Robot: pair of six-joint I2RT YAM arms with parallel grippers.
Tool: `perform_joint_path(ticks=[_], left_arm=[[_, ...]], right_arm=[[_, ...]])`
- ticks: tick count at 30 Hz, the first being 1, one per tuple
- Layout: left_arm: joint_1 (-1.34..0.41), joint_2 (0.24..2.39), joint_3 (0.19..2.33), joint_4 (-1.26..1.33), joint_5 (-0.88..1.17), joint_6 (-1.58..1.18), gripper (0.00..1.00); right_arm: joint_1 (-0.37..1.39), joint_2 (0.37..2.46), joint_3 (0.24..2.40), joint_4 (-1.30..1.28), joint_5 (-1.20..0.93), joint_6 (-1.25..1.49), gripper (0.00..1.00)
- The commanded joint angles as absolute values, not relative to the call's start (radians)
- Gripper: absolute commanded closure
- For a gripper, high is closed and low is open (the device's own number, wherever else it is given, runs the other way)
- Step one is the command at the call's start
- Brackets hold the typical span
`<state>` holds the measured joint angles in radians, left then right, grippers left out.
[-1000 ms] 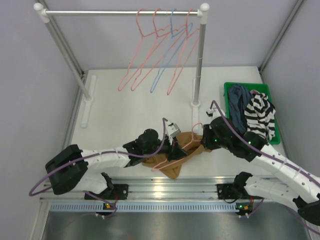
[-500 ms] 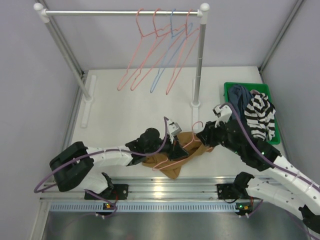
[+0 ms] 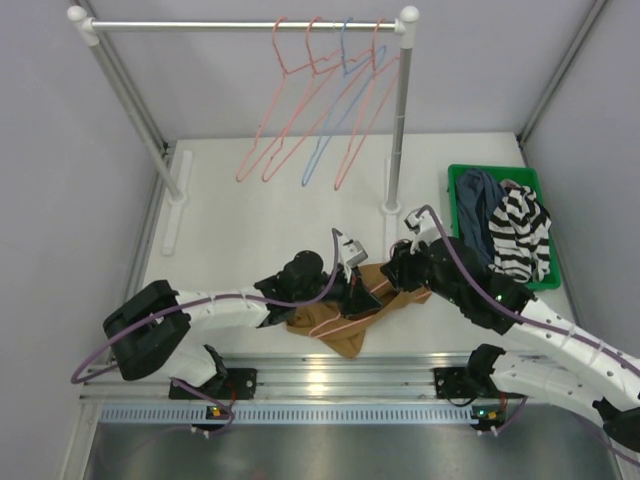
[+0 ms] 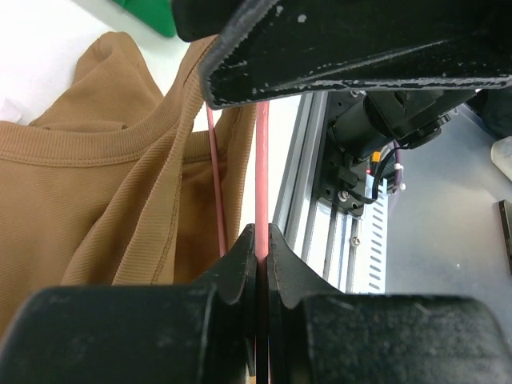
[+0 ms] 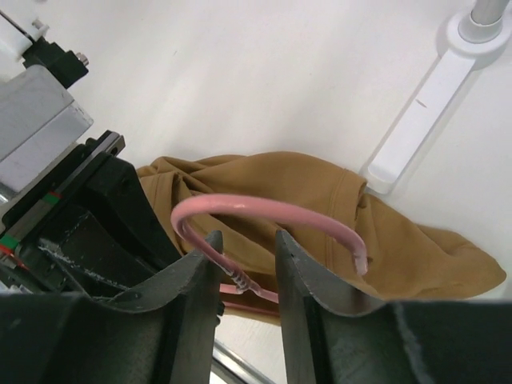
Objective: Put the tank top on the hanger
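A ridged aluminium rail (image 3: 320,378) runs along the near edge of the white table (image 3: 250,210), with both arm bases bolted to it. Just beyond the rail, near the middle, the soft caramel-brown sleeveless tank top (image 3: 340,322) lies crumpled on the table. A thin salmon-pink wire hanger (image 3: 338,327) lies across it, with fabric bunched over part of the wire, and its hook points toward the right arm.

The left gripper (image 3: 358,292) reaches in from the left over the top's far edge. In the left wrist view its two black fingers (image 4: 240,264) are pressed together on a straight run of the pink wire, and the ribbed neckline of the brown fabric lies just to the left of them.

The right gripper (image 3: 393,272) comes in from the right and sits just beside the left one, over the hanger's hook. In the right wrist view its jaws stand apart. The hanger's curved hook arches beyond the fingertips and its twisted neck shows in the gap between them. I cannot tell whether either finger touches the wire.

Farther right, a green plastic bin (image 3: 495,170) holds a dark blue-grey garment (image 3: 478,205) and a black-and-white striped garment (image 3: 520,235).

At the far side stands a silver tube clothes rack (image 3: 250,25). Three more pink wire hangers (image 3: 285,68) and a light blue wire hanger (image 3: 326,128) hang near its right end.
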<state>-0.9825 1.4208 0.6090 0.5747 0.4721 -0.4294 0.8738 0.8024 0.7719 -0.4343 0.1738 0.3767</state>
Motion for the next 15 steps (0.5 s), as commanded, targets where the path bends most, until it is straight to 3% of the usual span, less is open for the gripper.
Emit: perform_joint_path(ticks=[1, 10, 15], left_arm=[[-0.979, 1.431, 0.653, 0.62, 0.502, -0.428, 1.0], [-0.979, 1.422, 0.664, 0.592, 0.488, -0.431, 1.0], [-0.979, 1.431, 0.669, 0.586, 0.486, -0.436, 1.0]], right_arm=[[0.902, 0.816, 0.761, -0.339, 0.241, 0.359, 0.68], [0.939, 0.822, 0.71, -0.298, 0.311, 0.368, 0.71], [0.953, 0.828, 0.706, -0.301, 0.356, 0.371, 0.79]])
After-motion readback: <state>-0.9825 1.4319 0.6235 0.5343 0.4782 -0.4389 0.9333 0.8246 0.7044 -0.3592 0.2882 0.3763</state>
